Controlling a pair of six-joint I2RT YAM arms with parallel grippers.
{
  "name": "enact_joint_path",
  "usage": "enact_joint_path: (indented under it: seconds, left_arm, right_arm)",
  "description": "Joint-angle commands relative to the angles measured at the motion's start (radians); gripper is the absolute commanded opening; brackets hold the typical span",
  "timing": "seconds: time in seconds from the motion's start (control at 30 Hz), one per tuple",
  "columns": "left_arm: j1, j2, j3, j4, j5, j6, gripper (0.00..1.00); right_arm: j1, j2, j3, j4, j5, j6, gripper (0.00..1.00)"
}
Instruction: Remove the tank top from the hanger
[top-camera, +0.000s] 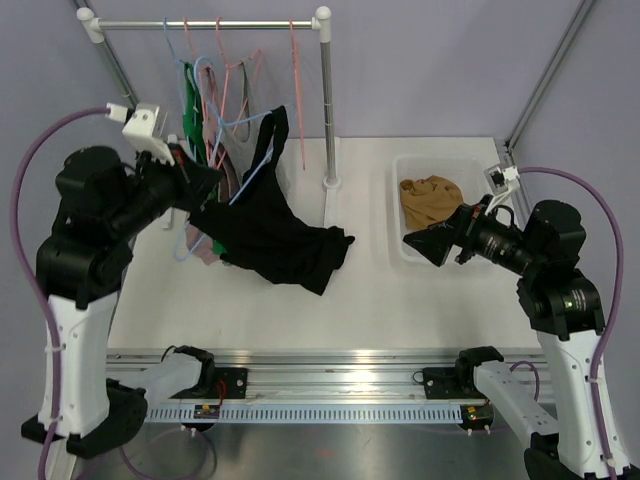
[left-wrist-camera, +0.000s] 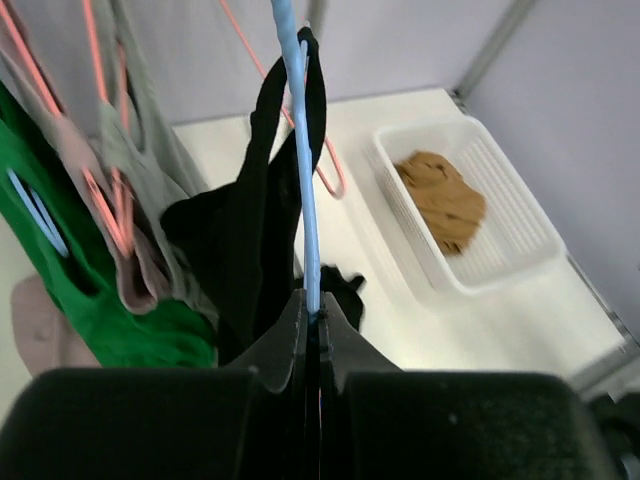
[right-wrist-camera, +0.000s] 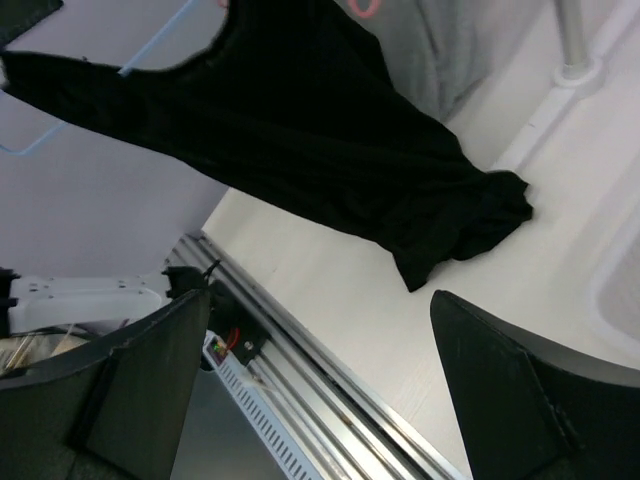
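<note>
White worktop (top-camera: 300, 310), lavender walls. Left hand (left-wrist-camera: 312, 318) pinches the blue hanger (left-wrist-camera: 298, 150) carrying the black top (top-camera: 275, 235); right hand (top-camera: 418, 243) hangs wide open by the bin (top-camera: 400, 210).

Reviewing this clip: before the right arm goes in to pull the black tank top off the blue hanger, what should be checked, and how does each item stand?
1. Left gripper clamped on the blue hanger: ok, fingers shut on it.
2. Black tank top still on that hanger: ok, a strap loops over it.
3. Right gripper open and empty: ok.
4. Right gripper facing the garment: ok, hem in its view, not yet touching.
5. Garment clear of neighbours: not ok, green top hangs against it.
6. White bin has room: ok, only a tan garment inside.
</note>
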Motion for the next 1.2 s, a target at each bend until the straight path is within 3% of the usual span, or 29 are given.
enact_joint_path:
  seconds: [0.0,0.13,0.27,0.47,0.6,0.7,0.83,0.97,1.07,1.1,1.17]
  left_arm:
    - [-0.014,-0.172,-0.130,0.062,0.157,-0.049,0.00]
    - [-0.014,-0.436,-0.434,0.101,0.264,-0.126,0.00]
    - [-0.014,-0.594,-0.641,0.099,0.358,-0.193,0.00]
    - [-0.014,-0.728,-0.858,0.136,0.436,-0.279,0.00]
    - [-0.014,-0.828,-1.046,0.326,0.458,-0.466,0.00]
    - [-0.014,-0.843,-1.117,0.402,0.484,-0.537,0.00]
    - [-0.014,-0.846,-1.139,0.405,0.450,-0.558,0.00]
    - [-0.014,-0.843,-1.148,0.423,0.441,-0.582,0.00]
    - [-0.014,-0.836,-1.145,0.429,0.458,-0.586,0.00]
    - [-0.014,-0.836,-1.145,0.434,0.462,-0.586,0.00]
    - [-0.014,-0.834,-1.142,0.426,0.467,-0.577,0.00]
  right_arm:
    - [0.001,0.035,-0.046,0.275,-0.257,0.130,1.00]
    - [0.004,0.081,-0.170,0.552,-0.322,0.325,1.00]
    - [0.053,0.119,-0.201,0.639,-0.304,0.353,0.99]
    - [0.406,0.217,-0.183,0.496,0.148,0.174,0.96]
    - [0.588,0.279,-0.200,0.490,0.515,0.143,0.91]
    - [0.679,0.364,-0.174,0.456,0.665,0.103,0.85]
    - [0.725,0.472,-0.149,0.458,0.692,0.060,0.77]
    - [0.737,0.507,-0.160,0.485,0.743,0.011,0.64]
    - [0.737,0.523,-0.163,0.487,0.775,-0.009,0.45]
    - [0.737,0.529,-0.158,0.485,0.781,-0.015,0.31]
    - [0.739,0.541,-0.157,0.490,0.780,-0.027,0.12]
